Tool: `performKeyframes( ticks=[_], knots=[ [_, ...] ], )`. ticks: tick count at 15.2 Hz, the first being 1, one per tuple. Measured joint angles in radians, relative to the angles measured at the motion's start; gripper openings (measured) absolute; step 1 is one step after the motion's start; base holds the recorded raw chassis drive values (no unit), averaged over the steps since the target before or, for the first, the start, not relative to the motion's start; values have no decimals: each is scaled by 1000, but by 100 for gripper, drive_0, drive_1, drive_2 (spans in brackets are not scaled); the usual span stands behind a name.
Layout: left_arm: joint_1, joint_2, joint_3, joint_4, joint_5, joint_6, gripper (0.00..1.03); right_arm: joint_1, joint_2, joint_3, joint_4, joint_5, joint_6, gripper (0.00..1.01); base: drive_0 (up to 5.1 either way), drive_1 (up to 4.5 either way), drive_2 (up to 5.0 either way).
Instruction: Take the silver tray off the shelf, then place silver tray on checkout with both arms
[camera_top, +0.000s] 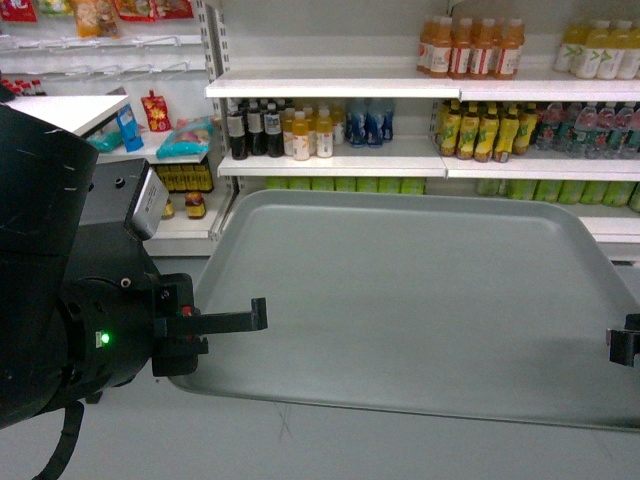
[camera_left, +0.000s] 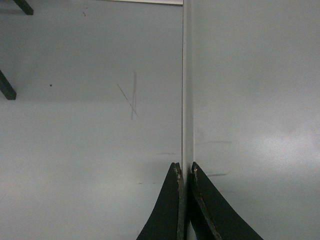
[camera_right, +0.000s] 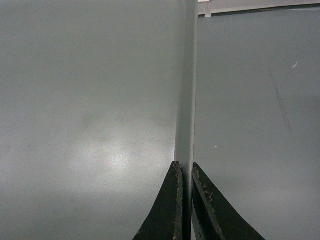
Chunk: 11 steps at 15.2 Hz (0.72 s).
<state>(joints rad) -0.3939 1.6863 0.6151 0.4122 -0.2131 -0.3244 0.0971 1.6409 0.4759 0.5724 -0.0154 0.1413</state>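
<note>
The silver tray (camera_top: 420, 290) hangs level in the air in front of me, grey-green and bare, clear of the shelf (camera_top: 330, 162) behind it. My left gripper (camera_top: 240, 320) is shut on the tray's left rim (camera_left: 187, 100); its fingertips (camera_left: 176, 172) pinch the thin edge. My right gripper (camera_top: 622, 345) is shut on the right rim (camera_right: 187, 100), with its fingertips (camera_right: 175, 172) clamped on either side of it. Both wrist views show the tray edge-on with grey floor beside it. The checkout is partly in view at upper left.
White store shelves with rows of drink bottles (camera_top: 300, 128) stand behind the tray, with more bottles (camera_top: 470, 45) higher up. Snack packs (camera_top: 180, 140) lie on a lower rack at left. The checkout's white flat top (camera_top: 60, 108) shows at upper left. Grey floor (camera_top: 300, 440) lies below.
</note>
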Motion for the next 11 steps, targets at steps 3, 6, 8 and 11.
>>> performKeyframes(
  ticks=[3,6,8,11],
  knots=[
    [-3,1,0,0,0,0,2,-2,0,0,3,0,0,3,-477,257,257],
    [-2,1,0,0,0,0,2,-2,0,0,1,0,0,3,-468,277,277],
    [1,1,0,0,0,0,2,0,0,0,2,0,0,3,-489,256,256],
    [1,1,0,1,3,0,2,1,0,0,4,-3,0,3,-510,236,236]
  ],
)
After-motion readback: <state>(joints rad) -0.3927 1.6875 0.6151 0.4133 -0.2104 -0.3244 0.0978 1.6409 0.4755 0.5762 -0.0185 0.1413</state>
